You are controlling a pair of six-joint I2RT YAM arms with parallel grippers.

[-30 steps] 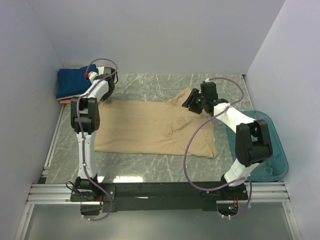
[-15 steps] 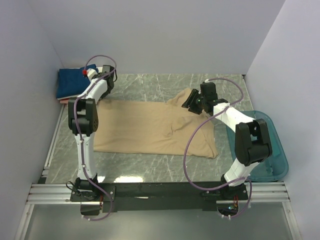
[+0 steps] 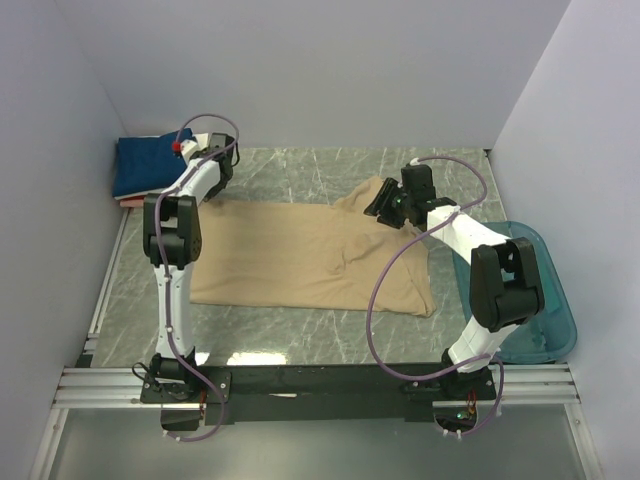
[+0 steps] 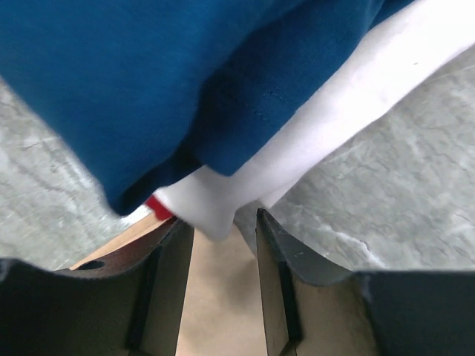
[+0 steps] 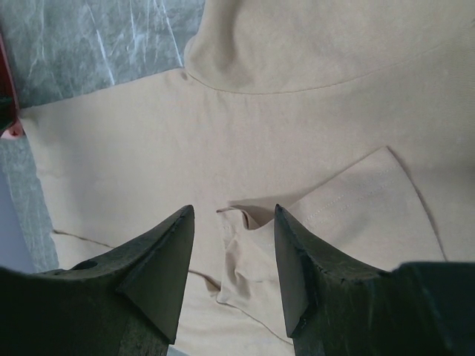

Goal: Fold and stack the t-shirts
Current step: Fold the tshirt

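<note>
Seen from above, a grey marbled table [image 3: 300, 175] stands between plain pale walls [image 3: 330, 70]. The tan shirt [image 3: 290, 255] lies spread flat mid-table, the folded navy shirt [image 3: 140, 165] is in the far left corner, and a teal plastic tub [image 3: 555, 320] sits at the right edge. In the left wrist view, the left gripper [image 4: 220, 219], jaws parted and empty, faces soft folded corners: a white shirt [image 4: 334, 111] and a red shirt [image 4: 157, 208] under the navy one. In the right wrist view, the right gripper [image 5: 234, 211] hangs open over the tan shirt's creased sleeve [image 5: 356, 200].

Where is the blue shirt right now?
In the top view, the blue shirt sits folded in the far left corner of the table, just beyond the spread-out tan shirt.
</note>
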